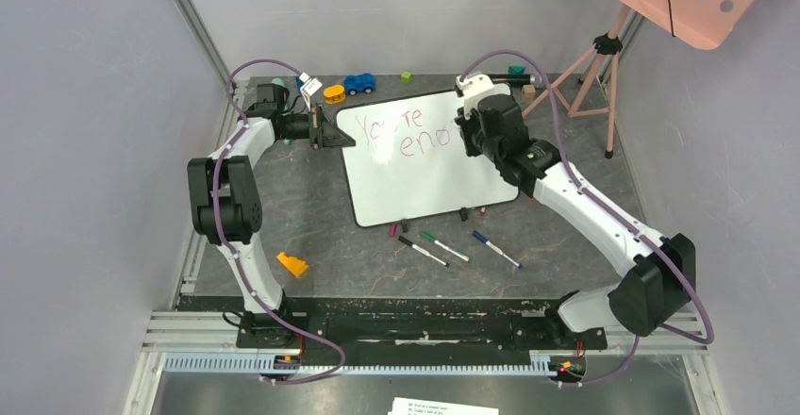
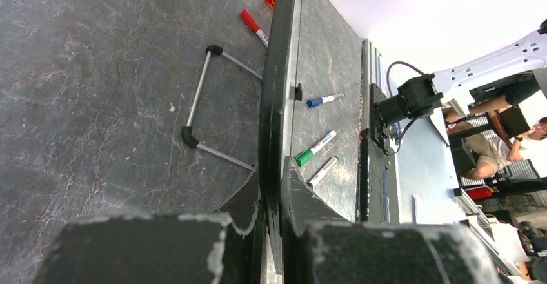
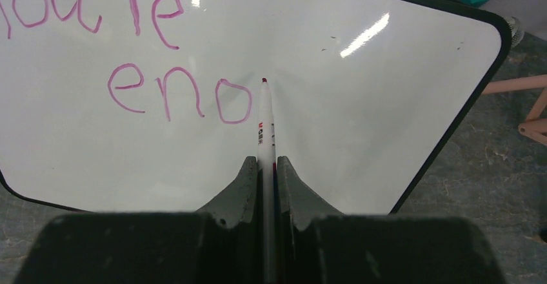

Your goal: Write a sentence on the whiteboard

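The whiteboard (image 1: 415,174) stands tilted in the middle of the table, black-framed and glossy. Pink-purple letters of the sentence (image 1: 401,132) read "You're eno" across its upper left. My left gripper (image 1: 324,132) is shut on the whiteboard's left edge; in the left wrist view the black frame (image 2: 274,97) runs between the closed fingers of the left gripper (image 2: 271,171). My right gripper (image 3: 265,162) is shut on a white marker (image 3: 265,119). The marker's tip rests on the whiteboard (image 3: 361,103) just right of the last "o" of the sentence (image 3: 129,58). From above, the right gripper (image 1: 469,134) covers that spot.
Black (image 1: 422,251), green (image 1: 443,246) and blue (image 1: 495,249) markers lie in front of the board. An orange piece (image 1: 292,264) lies near left. A blue toy car (image 1: 359,83), a yellow piece (image 1: 334,94) and a green cube (image 1: 406,76) sit behind. A pink tripod (image 1: 590,71) stands far right.
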Controlling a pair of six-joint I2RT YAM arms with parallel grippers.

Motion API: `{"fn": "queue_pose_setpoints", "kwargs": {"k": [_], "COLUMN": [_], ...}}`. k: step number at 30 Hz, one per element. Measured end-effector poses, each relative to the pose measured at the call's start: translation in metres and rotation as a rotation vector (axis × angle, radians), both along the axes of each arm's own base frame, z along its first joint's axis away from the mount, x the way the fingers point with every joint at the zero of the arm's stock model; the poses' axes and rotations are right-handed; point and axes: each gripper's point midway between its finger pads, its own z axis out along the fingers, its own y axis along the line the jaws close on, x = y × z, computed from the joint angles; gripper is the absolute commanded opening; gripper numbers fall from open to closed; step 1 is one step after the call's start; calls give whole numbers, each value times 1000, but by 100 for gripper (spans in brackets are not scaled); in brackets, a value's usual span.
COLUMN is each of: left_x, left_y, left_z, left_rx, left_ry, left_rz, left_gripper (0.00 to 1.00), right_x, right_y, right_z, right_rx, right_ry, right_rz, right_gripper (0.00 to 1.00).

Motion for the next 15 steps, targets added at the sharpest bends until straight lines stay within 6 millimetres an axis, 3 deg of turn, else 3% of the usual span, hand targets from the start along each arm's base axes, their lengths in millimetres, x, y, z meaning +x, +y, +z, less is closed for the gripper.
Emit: {"fn": "queue_pose_setpoints", "kwargs": {"k": [5, 15], "left_x": [0, -1], "left_y": [0, 0], "left_z": [0, 0], "left_rx": [-3, -3], "left_ry": [-5, -5], "left_rz": [-3, -4], "left_gripper": [2, 2], "right_x": [6, 7], "right_y": [-8, -2], "right_z": [3, -10], "right_rx": [17, 20], "right_ry": [-8, 28], "right_rz": [-26, -3], "right_gripper": [0, 0]}}
